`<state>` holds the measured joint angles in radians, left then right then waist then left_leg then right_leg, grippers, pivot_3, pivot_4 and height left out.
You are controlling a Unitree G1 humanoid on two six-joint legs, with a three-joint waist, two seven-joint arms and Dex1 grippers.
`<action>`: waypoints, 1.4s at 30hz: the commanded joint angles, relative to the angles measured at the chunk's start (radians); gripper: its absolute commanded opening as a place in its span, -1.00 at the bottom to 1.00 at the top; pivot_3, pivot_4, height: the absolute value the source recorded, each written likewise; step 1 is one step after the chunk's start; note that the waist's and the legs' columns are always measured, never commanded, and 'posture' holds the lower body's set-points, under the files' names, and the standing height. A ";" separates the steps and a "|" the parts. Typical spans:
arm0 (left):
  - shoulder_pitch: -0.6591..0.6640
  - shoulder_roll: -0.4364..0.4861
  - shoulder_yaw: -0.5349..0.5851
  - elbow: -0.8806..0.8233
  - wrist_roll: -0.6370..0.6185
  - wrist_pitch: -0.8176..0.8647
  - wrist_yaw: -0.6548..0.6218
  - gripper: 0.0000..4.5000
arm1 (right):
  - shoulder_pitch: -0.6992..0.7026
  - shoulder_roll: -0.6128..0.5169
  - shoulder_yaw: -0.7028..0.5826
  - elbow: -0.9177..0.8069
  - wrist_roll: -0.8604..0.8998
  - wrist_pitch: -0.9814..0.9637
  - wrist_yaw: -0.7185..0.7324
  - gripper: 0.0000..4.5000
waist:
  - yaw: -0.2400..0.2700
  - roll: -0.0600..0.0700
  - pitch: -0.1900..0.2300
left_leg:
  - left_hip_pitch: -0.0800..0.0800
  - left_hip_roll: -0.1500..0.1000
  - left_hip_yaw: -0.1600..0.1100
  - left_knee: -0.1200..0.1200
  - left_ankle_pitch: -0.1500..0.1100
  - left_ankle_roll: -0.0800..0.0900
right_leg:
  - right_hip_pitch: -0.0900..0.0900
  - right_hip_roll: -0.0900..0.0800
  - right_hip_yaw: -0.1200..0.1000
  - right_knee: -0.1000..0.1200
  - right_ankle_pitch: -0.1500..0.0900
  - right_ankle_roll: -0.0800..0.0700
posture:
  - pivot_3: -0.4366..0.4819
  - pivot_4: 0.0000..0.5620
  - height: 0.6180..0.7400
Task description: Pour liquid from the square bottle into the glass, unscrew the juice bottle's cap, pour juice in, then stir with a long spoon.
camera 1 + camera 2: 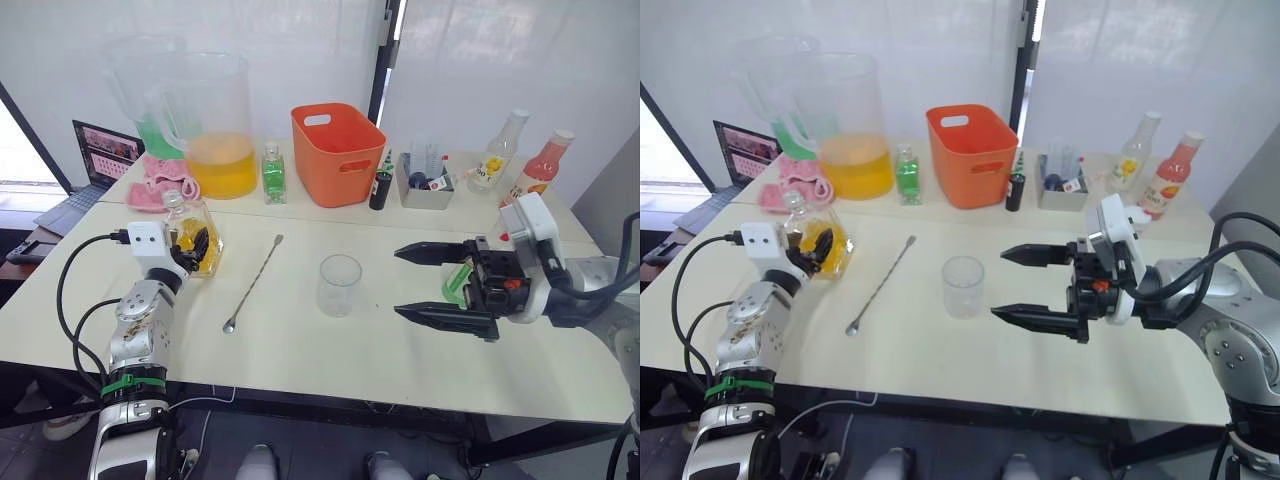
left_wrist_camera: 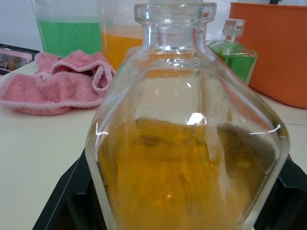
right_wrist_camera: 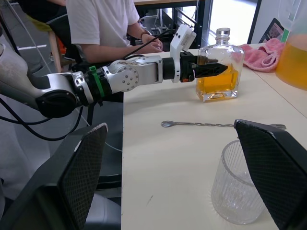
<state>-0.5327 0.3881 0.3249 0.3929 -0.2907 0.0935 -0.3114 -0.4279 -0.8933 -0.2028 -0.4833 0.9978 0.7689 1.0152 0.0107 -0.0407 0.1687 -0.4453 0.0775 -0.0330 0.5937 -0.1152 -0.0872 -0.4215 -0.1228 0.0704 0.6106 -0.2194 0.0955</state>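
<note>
The square bottle [image 3: 217, 85], clear glass holding amber liquid with a glass stopper, stands upright at the table's left. My left gripper [image 1: 200, 247] is closing on its body, one black finger on each side. The empty ribbed glass [image 1: 340, 285] stands mid-table. The long spoon [image 1: 253, 283] lies flat between bottle and glass. My right gripper [image 1: 397, 282] hovers just right of the glass, open wide, its fingers pointing at it with nothing between them. A pink-orange juice bottle [image 1: 541, 168] with a white cap stands at the back right.
Along the back stand two large pitchers [image 1: 215, 125], a pink cloth [image 1: 160, 185], a small green bottle [image 1: 273, 175], an orange bin [image 1: 338, 155], a dark bottle [image 1: 380, 185], a grey tray [image 1: 425, 190] and a clear bottle [image 1: 497, 150]. A laptop [image 1: 95, 165] sits far left. A person [image 3: 105, 24] sits beyond the table's left end.
</note>
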 commanded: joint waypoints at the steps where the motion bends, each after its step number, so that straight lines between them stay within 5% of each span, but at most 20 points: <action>1: -0.014 0.009 0.001 -0.038 -0.006 -0.048 -0.021 0.26 | -0.024 0.001 -0.005 -0.022 0.016 0.001 -0.011 1.00 | 0.001 0.000 0.000 | 0.000 0.000 0.000 0.000 0.000 0.000 | 0.000 0.000 0.000 0.000 0.000 0.000 | -0.05 -0.47 1.00; 6: 0.029 0.025 0.031 -0.156 -0.062 -0.069 -0.082 0.26 | -0.040 -0.004 0.020 -0.002 -0.006 0.002 -0.015 1.00 | 0.000 -0.001 0.001 | -0.001 0.000 0.000 0.000 0.000 0.000 | -0.001 0.000 0.000 0.000 0.000 0.000 | -0.05 -0.47 1.00; 14: 0.166 0.171 0.066 -0.415 -0.208 0.039 -0.286 0.26 | -0.063 -0.004 0.035 0.031 -0.016 0.001 -0.010 1.00 | -0.008 -0.010 0.006 | -0.003 0.001 0.000 -0.001 0.000 0.000 | -0.003 0.001 0.000 0.000 0.000 -0.001 | -0.05 -0.47 1.00; 21: 0.252 0.329 0.057 -0.588 -0.411 0.228 -0.563 0.26 | -0.095 0.002 0.054 0.081 -0.029 0.019 -0.021 1.00 | -0.008 -0.010 0.007 | -0.003 0.001 0.000 -0.001 0.000 0.000 | -0.003 0.001 0.000 -0.001 0.000 -0.002 | -0.05 -0.47 1.00; 27: 0.257 0.419 -0.005 -0.606 -0.467 0.314 -0.778 0.26 | -0.081 -0.015 0.042 0.093 -0.071 0.024 -0.046 1.00 | -0.013 -0.009 0.007 | -0.004 0.001 0.000 -0.001 0.000 0.000 | -0.004 0.001 0.000 -0.001 0.000 -0.002 | -0.05 -0.47 1.00; 35: 0.204 0.416 -0.203 -0.684 -0.426 0.282 -0.994 0.26 | 0.026 -0.048 -0.048 0.000 -0.033 0.050 -0.069 1.00 | -0.007 -0.009 0.007 | -0.006 0.001 0.000 -0.001 0.000 0.001 | -0.004 0.001 0.000 -0.002 0.000 -0.002 | -0.05 -0.47 1.00; 42: 0.046 0.266 -0.368 -0.510 -0.284 0.115 -1.077 0.26 | 0.097 -0.072 -0.139 -0.068 0.011 0.085 -0.134 1.00 | -0.009 -0.008 0.008 | -0.005 0.001 0.000 0.002 0.005 0.008 | -0.004 0.001 0.000 0.000 0.000 -0.002 | -0.05 -0.47 1.00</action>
<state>-0.4467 0.6746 -0.0450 -0.1261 -0.5790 0.2762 -1.3686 -0.3319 -0.9501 -0.2928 -0.5171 0.9785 0.8492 0.8988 0.0016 -0.0484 0.1767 -0.4507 0.0788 -0.0333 0.5968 -0.1099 -0.0789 -0.4246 -0.1219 0.0704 0.6101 -0.2195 0.0932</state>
